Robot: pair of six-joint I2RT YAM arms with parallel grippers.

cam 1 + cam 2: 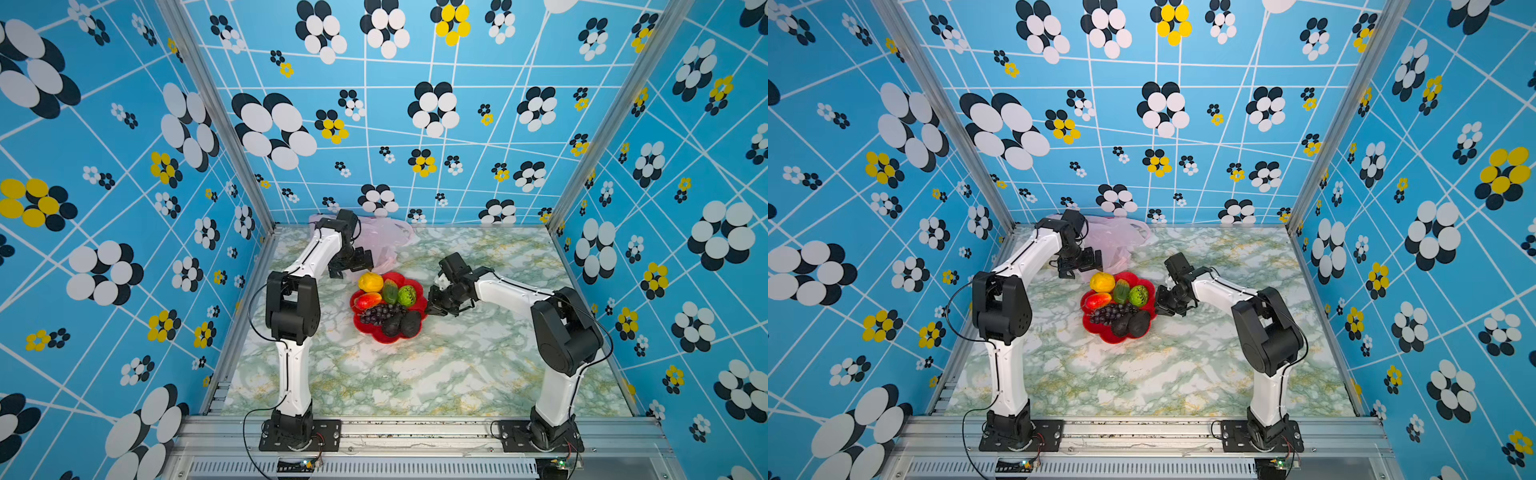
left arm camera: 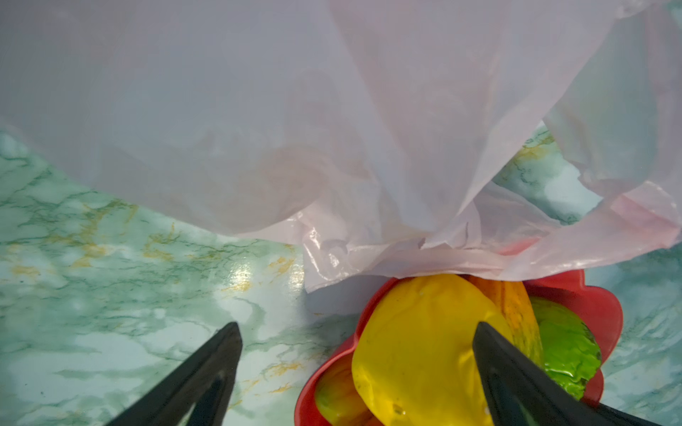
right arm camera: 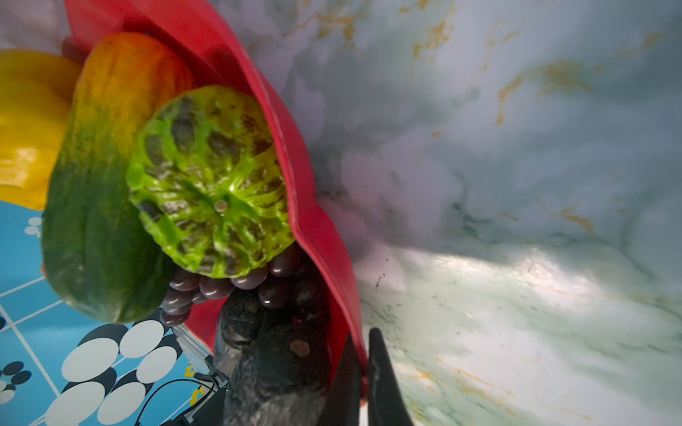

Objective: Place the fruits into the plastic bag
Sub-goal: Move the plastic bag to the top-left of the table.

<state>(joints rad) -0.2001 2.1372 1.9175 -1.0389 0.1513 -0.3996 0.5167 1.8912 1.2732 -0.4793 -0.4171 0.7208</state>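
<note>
Progress so far: basically zero. Every small toy fruit (image 1: pixel 388 305) sits in the red flower-shaped plastic dish (image 3: pixel 236 55), and none is in the thin pale-pink translucent plastic bag (image 2: pixel 332 129). My right gripper (image 3: pixel 363 346) is pressed together on the dish's rim, pinching it, with the two blackish avocado-like fruits (image 3: pixel 273 361) right beside my fingertips. My left gripper (image 2: pixel 358 326) is spread wide and holds nothing. The rounded yellow fruit (image 2: pixel 417 343) is near one tip, and the bag's crumpled edge lies just ahead, lapping the dish. So the whole batch is left to move, I reckon.
</note>
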